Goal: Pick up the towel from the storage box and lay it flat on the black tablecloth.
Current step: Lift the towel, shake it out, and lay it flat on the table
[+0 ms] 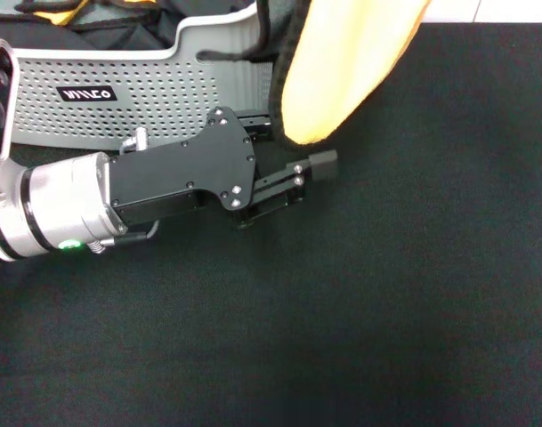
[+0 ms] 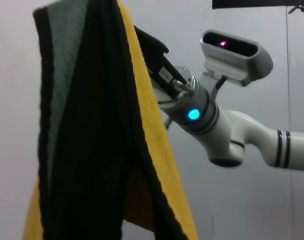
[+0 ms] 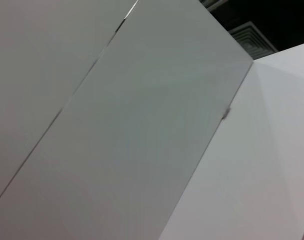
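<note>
Aloft, the towel (image 1: 342, 71) hung clear of the storage box (image 1: 164, 89), its rounded lower fold dangling over the black tablecloth (image 1: 386, 294) near that cloth's far edge, just beside the box's wall. It was bunched lengthwise, not spread.

The right gripper (image 2: 154, 50) held it by the top, fingers closed on the cloth's upper edge (seen only from the left wrist, reaching in behind the drape). The left gripper (image 1: 311, 173) was held well above the tablecloth, just beside the hanging fold, fingers parted a little and empty; whether it touched the towel could not be told.

Risks, as judged:
- Towel hung folded on itself, so lowered as it was it would likely land in a heap or doubled strip, not flat.
- Single-edge pinch; fleecy cloth could slip out if swung.
- Lower fold close to the box rim, so it could catch there or drop back in.
- Left gripper sat beside the drape and could snag it.

Views compared: the head view gave the towel's place over the tablecloth and box but cut off the grasp. The left wrist view showed the grasp, the black edge trim and a greyish reverse face. The right wrist view showed only pale wall panels.
</note>
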